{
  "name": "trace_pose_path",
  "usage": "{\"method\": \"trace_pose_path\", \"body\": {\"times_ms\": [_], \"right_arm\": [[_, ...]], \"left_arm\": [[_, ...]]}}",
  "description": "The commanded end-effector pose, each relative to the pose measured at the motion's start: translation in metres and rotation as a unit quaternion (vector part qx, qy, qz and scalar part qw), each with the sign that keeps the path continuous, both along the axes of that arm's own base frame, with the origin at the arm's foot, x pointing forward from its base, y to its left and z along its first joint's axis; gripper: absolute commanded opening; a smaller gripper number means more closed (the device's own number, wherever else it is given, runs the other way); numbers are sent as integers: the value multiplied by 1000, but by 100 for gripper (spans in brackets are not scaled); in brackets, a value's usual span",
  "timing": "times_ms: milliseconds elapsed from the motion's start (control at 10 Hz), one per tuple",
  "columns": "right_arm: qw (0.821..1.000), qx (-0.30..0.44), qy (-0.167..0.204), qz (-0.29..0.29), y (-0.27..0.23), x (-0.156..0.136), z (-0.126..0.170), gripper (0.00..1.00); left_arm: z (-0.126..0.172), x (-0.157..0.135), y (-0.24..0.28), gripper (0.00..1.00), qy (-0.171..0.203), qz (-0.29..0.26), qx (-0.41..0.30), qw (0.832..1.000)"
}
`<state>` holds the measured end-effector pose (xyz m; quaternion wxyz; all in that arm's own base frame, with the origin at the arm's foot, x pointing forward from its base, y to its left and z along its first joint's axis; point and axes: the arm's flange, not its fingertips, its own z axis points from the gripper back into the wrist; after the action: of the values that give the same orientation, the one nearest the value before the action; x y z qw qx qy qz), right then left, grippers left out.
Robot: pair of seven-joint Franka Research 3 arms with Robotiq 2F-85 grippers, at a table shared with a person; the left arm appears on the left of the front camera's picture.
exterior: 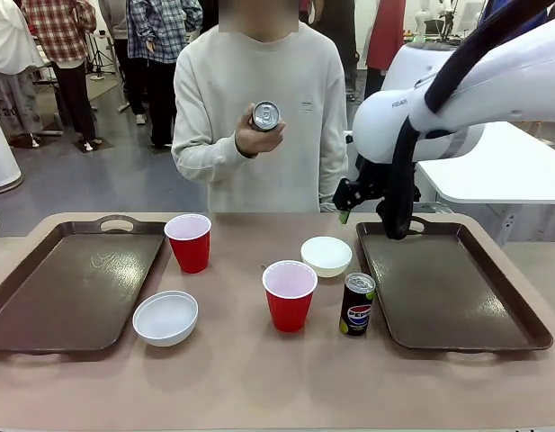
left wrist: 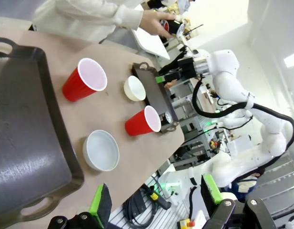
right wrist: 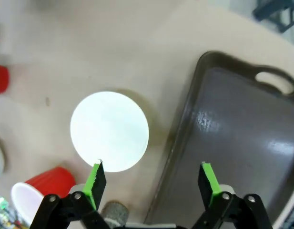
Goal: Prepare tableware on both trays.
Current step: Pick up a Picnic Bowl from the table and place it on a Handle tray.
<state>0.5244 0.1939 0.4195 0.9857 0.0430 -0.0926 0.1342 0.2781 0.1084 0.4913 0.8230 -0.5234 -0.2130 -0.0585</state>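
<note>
In the front view you have both trays bare: the left tray (exterior: 70, 288) and the right tray (exterior: 448, 288) flank the tableware on the table (exterior: 259, 378). Between them stand the far red cup (exterior: 188, 241), the near red cup (exterior: 289, 294), the near bowl (exterior: 165, 317) and the far bowl (exterior: 326, 255), all showing plain white insides. Beside the right tray stands the Pepsi can (exterior: 357, 304), lettered "PEPSI". The person's hand (exterior: 255, 135) holds the grey can (exterior: 265, 116) at chest height. Your right gripper (exterior: 347, 202) hangs by the right tray's far corner.

In the left wrist view, your left gripper (left wrist: 155, 198) has its fingers wide apart, gripping nothing, near the left tray's corner.

In the right wrist view, the right gripper's fingers are spread, holding nothing, above the far bowl and the right tray's rim.
</note>
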Motion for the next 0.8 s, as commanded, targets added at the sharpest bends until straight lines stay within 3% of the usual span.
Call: {"method": "trace_pose_path", "body": {"times_ms": [0, 200, 500, 600, 700], "right_arm": [[1000, -19, 8, -17, 3, 28, -17, 100], [999, -17, 25, -22, 1, 42, -40, 100], [999, -9, 45, 1, 17, 47, -51, 98], [999, -14, 52, 8, 18, 47, -58, 77], [998, -26, 63, 7, 15, 50, -67, 44]], "left_arm": [[0, 1, 1, 100, -14, -4, -6, 1000], [0, 1, 1, 100, -14, -4, -6, 1000], [0, 1, 1, 100, -14, -4, -6, 1000], [0, 1, 1, 100, -14, -4, -6, 1000], [0, 1, 1, 100, -14, -4, -6, 1000]]}}
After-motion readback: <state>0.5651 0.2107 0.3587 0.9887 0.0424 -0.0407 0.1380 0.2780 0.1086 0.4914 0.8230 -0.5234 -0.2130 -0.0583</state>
